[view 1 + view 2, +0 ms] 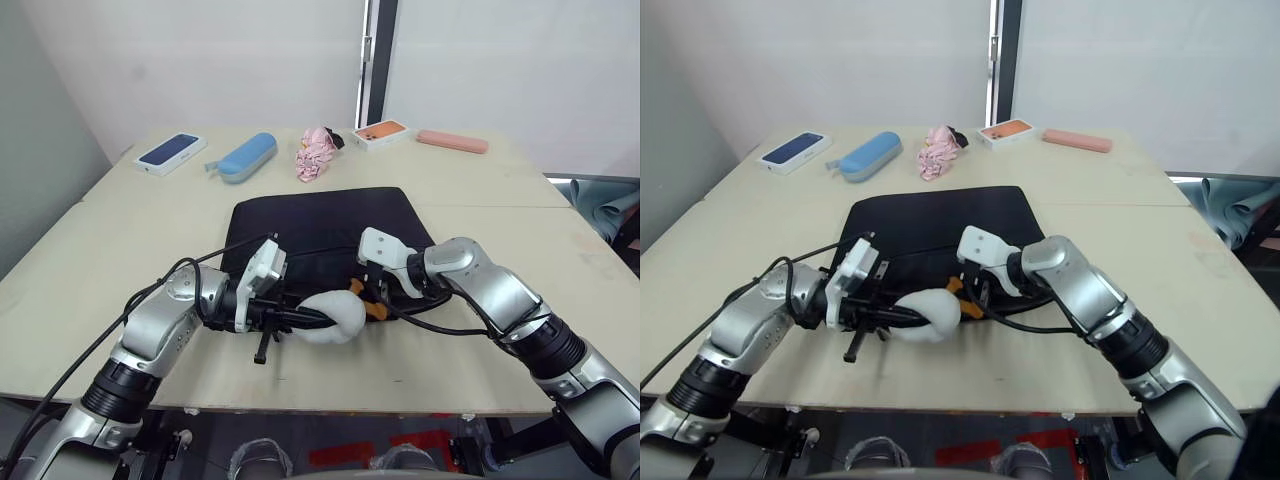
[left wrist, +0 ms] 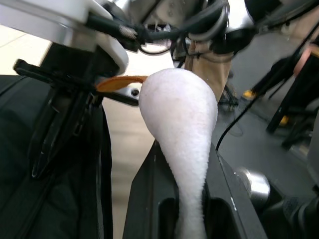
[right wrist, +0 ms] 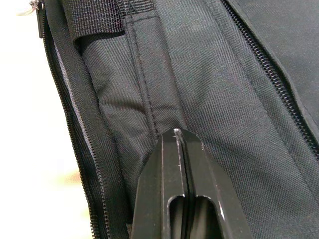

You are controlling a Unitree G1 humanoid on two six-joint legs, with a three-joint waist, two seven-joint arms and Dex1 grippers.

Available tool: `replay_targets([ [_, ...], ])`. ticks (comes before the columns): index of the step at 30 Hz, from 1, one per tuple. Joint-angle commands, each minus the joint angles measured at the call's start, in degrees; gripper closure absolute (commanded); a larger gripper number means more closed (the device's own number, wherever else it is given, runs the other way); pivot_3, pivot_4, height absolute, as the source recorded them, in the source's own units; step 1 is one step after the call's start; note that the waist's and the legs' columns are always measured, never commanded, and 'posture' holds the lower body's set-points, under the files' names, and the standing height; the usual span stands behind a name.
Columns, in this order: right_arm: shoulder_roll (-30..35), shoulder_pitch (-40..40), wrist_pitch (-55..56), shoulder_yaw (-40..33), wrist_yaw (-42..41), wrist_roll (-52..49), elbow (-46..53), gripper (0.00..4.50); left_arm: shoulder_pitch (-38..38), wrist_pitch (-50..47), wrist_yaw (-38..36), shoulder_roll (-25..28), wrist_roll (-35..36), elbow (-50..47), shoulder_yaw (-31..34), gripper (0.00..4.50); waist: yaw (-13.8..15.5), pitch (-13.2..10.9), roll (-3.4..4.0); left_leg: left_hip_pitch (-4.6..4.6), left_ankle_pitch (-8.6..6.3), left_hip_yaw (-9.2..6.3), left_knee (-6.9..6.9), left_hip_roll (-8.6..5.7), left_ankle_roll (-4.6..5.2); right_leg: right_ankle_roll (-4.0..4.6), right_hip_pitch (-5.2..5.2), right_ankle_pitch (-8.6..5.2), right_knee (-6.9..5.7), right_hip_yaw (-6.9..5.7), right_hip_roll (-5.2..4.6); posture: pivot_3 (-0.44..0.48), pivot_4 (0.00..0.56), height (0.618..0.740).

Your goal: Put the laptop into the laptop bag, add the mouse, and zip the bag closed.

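the bag (image 1: 320, 225) lies flat on the table (image 1: 90, 300), near the front edge, and its zipper (image 3: 64, 124) is seen along the side in the right wrist view. a plump white soft toy (image 1: 333, 318) with orange bits is held by the left gripper (image 1: 318, 318) just in front of the bag's near edge; in the left wrist view the two black fingers (image 2: 149, 199) are closed on the narrow part of the toy (image 2: 182, 129), one on each side. the right gripper (image 3: 180, 149) is placed over the bag's near edge, just beside the toy; its fingers are pressed fully together with nothing seen between them, and the tips are at the black fabric beside a stitched seam. whether the fabric is touched cannot be told.
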State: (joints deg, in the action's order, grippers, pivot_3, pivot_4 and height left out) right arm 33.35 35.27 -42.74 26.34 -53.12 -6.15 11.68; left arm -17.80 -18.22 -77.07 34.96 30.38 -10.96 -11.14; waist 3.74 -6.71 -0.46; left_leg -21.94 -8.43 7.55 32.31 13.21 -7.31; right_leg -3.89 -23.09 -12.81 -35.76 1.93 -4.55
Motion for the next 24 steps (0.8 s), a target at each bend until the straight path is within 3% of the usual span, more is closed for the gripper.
replay_targets([
  [1,0.46,-1.27,-1.54,1.32,0.05,1.18,-1.56,4.50,1.34,7.34,-0.94,-1.11,-4.65,0.86,-2.29,4.47,0.02,0.00,0.00,0.00,0.00,0.00,0.00,0.00,0.00,0.00,0.00,0.00,0.00,-0.01,0.00,0.000,0.150,0.740],
  [6,0.66,-1.30,-1.83,1.28,0.04,1.16,-1.22,4.50,0.36,14.81,-0.91,-3.94,-11.71,7.10,-7.19,4.47,0.04,0.00,0.00,0.00,0.00,0.00,0.00,0.00,0.00,0.00,0.00,0.00,-0.01,0.00,0.00,0.000,0.150,0.740],
  [11,1.19,-1.96,-2.47,1.22,-0.04,1.04,-0.10,4.50,-5.58,21.46,-1.39,-8.24,-17.27,14.03,-11.12,4.47,0.25,0.01,-0.01,0.01,0.00,-0.01,0.01,0.00,0.01,0.00,0.00,0.01,-0.05,0.01,0.00,0.000,0.150,0.740],
  [16,1.48,-2.28,-3.41,1.06,-0.05,0.93,0.85,4.50,-10.36,25.52,-5.45,-12.18,-18.30,18.40,-14.75,4.47,0.61,0.01,-0.01,0.00,0.01,0.02,0.05,0.00,0.01,0.01,0.00,0.02,-0.04,0.05,0.00,0.000,0.150,0.740],
  [24,2.10,-2.94,-4.68,0.73,0.13,0.67,2.07,4.50,-11.52,28.49,-7.08,-14.56,-17.64,21.99,-13.95,4.47,1.41,0.01,-0.01,0.01,0.01,0.05,0.05,0.00,0.02,0.00,0.01,0.03,-0.04,0.07,-0.02,0.000,0.150,0.740],
])
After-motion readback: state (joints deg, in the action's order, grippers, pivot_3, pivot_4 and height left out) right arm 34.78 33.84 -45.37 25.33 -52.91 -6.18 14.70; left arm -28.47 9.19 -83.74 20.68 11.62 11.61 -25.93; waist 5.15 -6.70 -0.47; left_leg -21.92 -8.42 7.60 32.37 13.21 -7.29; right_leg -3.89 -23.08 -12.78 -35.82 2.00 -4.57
